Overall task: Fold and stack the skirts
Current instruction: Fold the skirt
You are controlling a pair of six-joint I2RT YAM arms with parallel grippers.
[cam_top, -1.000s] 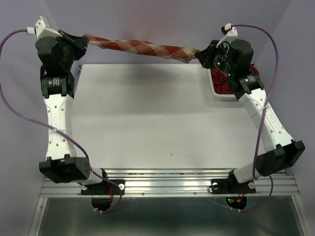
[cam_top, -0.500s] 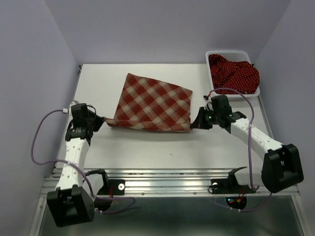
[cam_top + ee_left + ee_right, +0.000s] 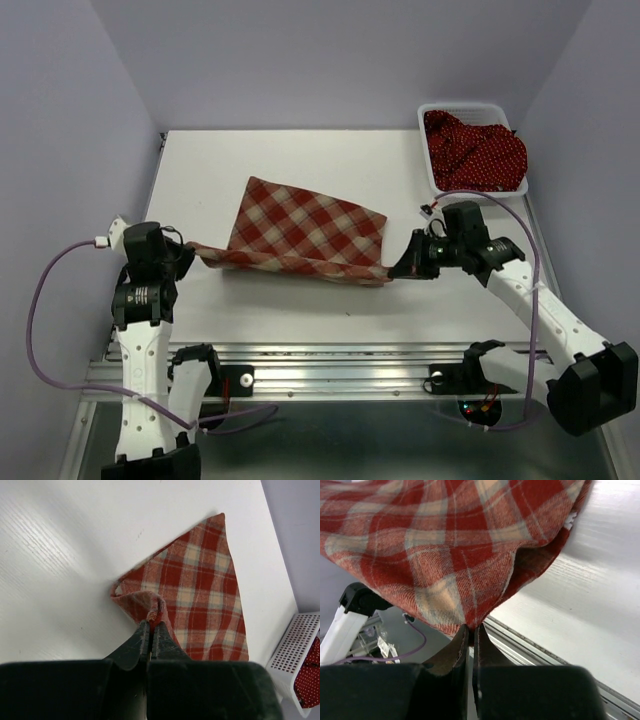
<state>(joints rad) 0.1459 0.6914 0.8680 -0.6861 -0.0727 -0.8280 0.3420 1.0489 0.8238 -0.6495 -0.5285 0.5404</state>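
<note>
Two checked skirt (image 3: 310, 235) corners between fingers (image 3: 142, 644)

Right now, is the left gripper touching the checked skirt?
Touching. The left wrist view shows the left gripper pinched shut on a bunched corner of the checked skirt.

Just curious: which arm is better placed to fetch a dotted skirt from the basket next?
Probably right: right gripper is near the basket, left gripper across the table; both hold the checked skirt.
</note>
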